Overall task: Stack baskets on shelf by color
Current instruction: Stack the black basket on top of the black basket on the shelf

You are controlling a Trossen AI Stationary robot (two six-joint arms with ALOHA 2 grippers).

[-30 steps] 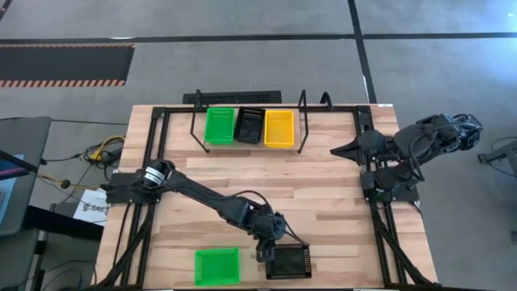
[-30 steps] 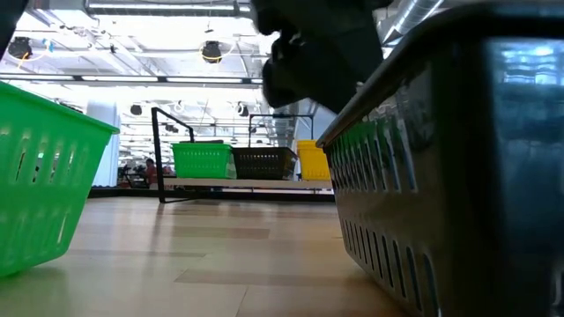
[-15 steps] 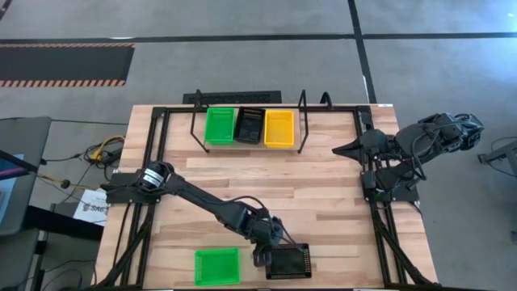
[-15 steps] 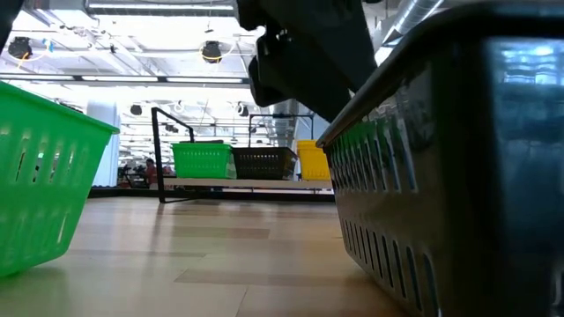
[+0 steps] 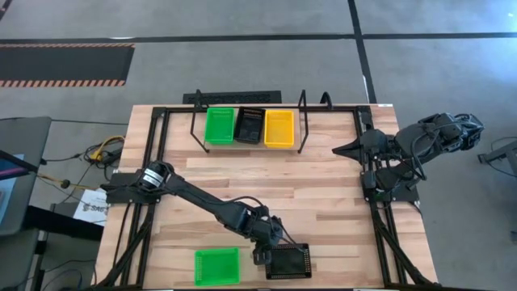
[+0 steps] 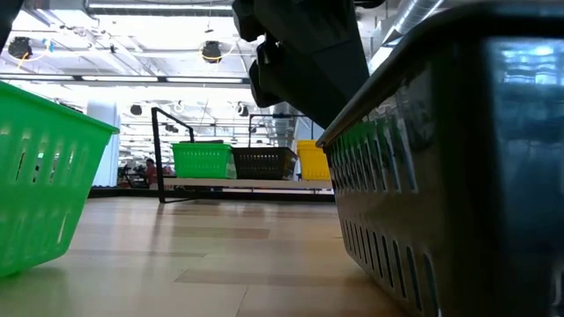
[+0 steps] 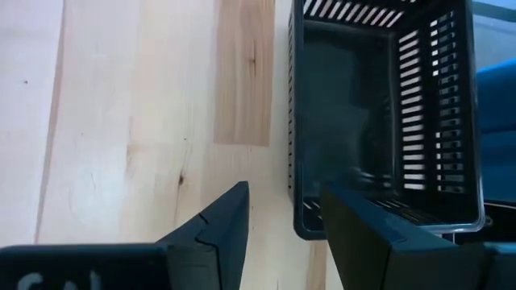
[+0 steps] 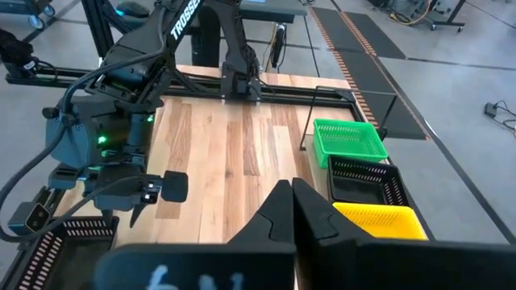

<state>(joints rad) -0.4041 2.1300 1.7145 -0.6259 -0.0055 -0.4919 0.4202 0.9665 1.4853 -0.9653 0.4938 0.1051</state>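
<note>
High view: my left gripper hovers at the near edge of the table, jaws open and straddling the far rim of a black basket near its left corner, one finger outside the wall and the other inside. A green basket sits just to its left. On the shelf at the far edge, three more stand side by side. My right gripper waits at the right, jaws shut and empty.

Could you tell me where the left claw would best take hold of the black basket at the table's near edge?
Probably its long far wall near the left corner, from above: the black basket sits upright and open-topped, and the open fingers already straddle that thin rim.
</note>
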